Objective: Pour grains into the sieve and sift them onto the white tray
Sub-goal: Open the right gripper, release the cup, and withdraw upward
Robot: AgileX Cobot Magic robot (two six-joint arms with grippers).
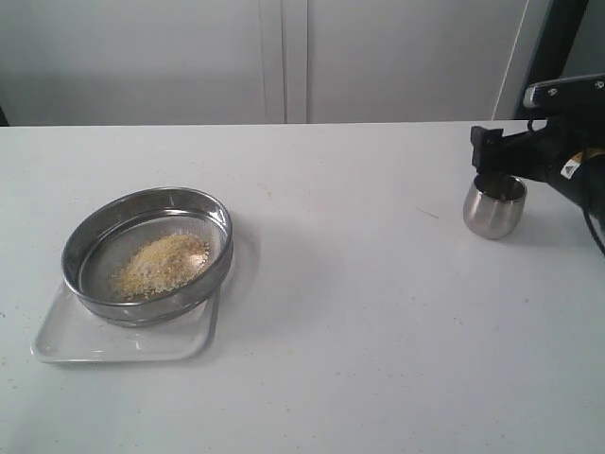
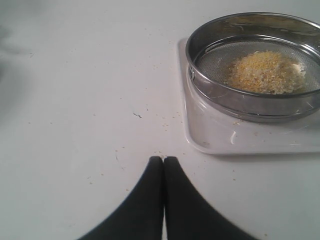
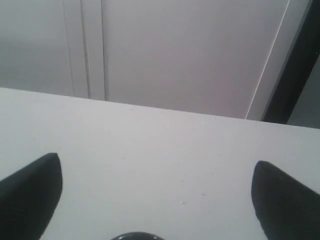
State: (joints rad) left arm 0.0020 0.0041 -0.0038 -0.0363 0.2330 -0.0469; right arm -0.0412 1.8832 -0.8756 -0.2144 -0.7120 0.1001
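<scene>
The sieve [image 1: 146,288] stands on the white tray [image 1: 123,342] at the table's left. A pile of yellow and pale grains [image 1: 163,263] lies on its mesh. In the left wrist view the sieve [image 2: 250,102], the grains [image 2: 265,72] and the tray [image 2: 220,137] sit a little way beyond my left gripper [image 2: 163,159], which is shut on nothing well above the table. The exterior view does not show that gripper. My right gripper [image 1: 492,161] is open far to the right, just over a small steel cup [image 1: 493,210]. In the right wrist view the gripper [image 3: 157,175] has its fingers wide apart.
The cup's rim [image 3: 137,236] just shows at the edge of the right wrist view. Small dark marks speckle the table beside the tray. A pale wall with panel seams [image 1: 284,57] runs behind the table, and a dark post [image 1: 558,43] stands at the back right.
</scene>
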